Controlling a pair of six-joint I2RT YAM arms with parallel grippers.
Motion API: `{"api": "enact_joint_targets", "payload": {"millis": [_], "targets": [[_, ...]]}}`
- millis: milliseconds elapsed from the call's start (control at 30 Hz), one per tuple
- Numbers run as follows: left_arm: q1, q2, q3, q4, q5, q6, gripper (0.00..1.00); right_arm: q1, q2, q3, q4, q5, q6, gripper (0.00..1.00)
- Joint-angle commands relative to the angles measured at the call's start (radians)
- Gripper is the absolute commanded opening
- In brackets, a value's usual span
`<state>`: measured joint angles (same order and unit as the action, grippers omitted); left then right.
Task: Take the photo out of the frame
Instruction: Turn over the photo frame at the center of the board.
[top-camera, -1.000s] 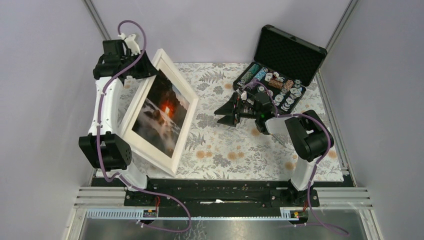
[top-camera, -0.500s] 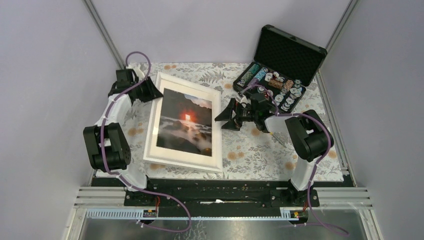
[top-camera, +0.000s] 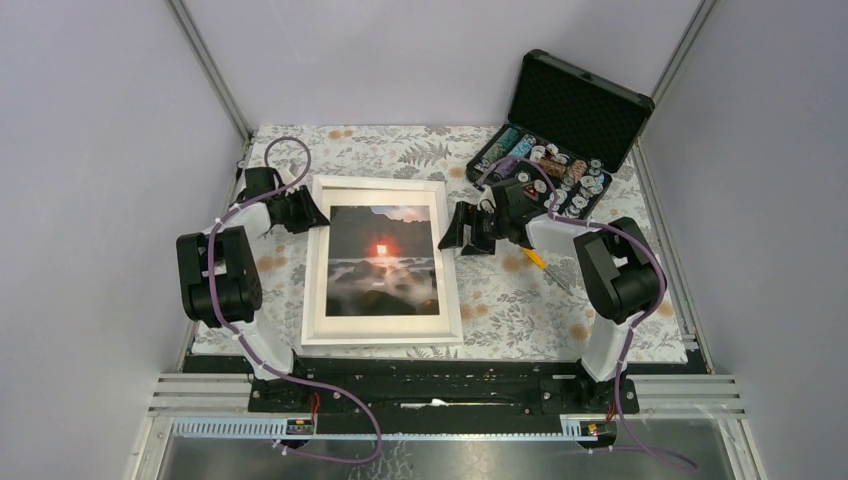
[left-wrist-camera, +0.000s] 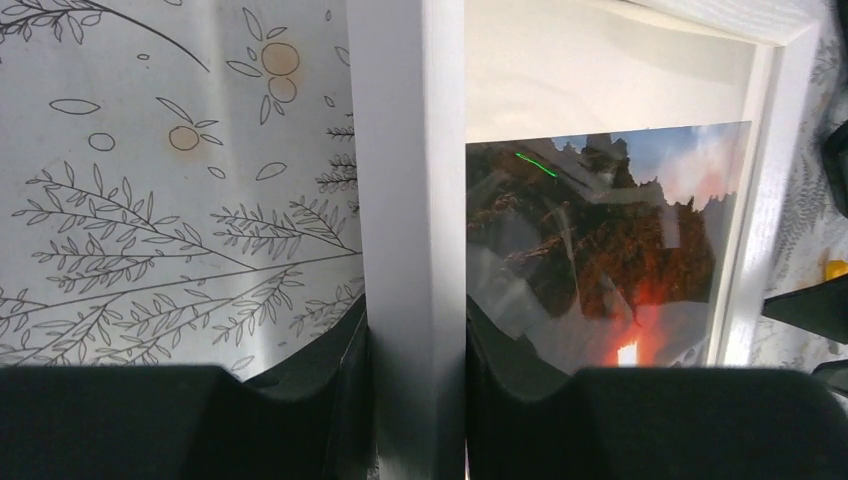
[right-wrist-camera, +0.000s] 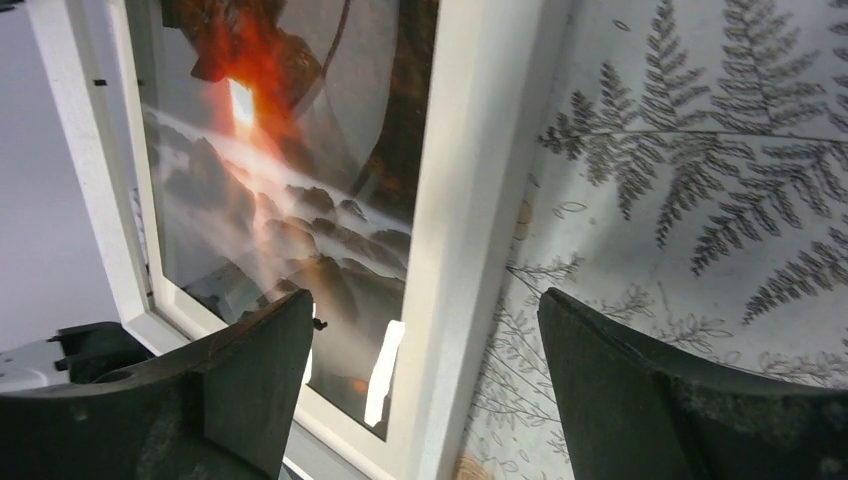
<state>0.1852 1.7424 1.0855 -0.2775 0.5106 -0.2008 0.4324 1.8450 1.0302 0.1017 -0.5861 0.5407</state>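
Observation:
The white-bordered frame lies flat and face up on the table, left of centre. The photo sits inside it, with its orange-red sun showing behind the glass. My left gripper is shut on the frame's left border near the far corner. In the left wrist view the border runs between the fingers, with the photo to its right. My right gripper is open. Its jaws stand either side of the frame's right border without touching it, one over the photo.
An open black case of poker chips stands at the back right. A yellow-handled tool lies on the floral cloth just right of my right gripper. Grey walls close in both sides.
The frame was held tilted up on its edge by my left gripper; it has come down flat, face up. My right gripper has moved down to the frame's right border.

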Motion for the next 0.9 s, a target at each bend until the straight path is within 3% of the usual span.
{"api": "enact_joint_targets", "payload": {"millis": [0,133,433,600,867], "targets": [[0.002,0.030,0.017,0.101,-0.045,0.076,0.05,0.013,0.016,0.047,-0.086,0.058,-0.071,0.88],[0.000,0.043,0.026,0.082,-0.061,0.107,0.23,0.014,0.036,0.084,-0.143,0.054,-0.087,0.88],[0.000,0.036,0.050,0.023,-0.070,0.147,0.36,0.024,0.077,0.118,-0.168,0.022,-0.095,0.84],[-0.001,0.047,0.050,0.027,-0.086,0.135,0.55,0.024,0.101,0.127,-0.166,0.020,-0.092,0.77],[0.002,0.023,0.067,-0.053,-0.158,0.168,0.60,0.025,0.092,0.102,-0.166,0.031,-0.095,0.77]]}}
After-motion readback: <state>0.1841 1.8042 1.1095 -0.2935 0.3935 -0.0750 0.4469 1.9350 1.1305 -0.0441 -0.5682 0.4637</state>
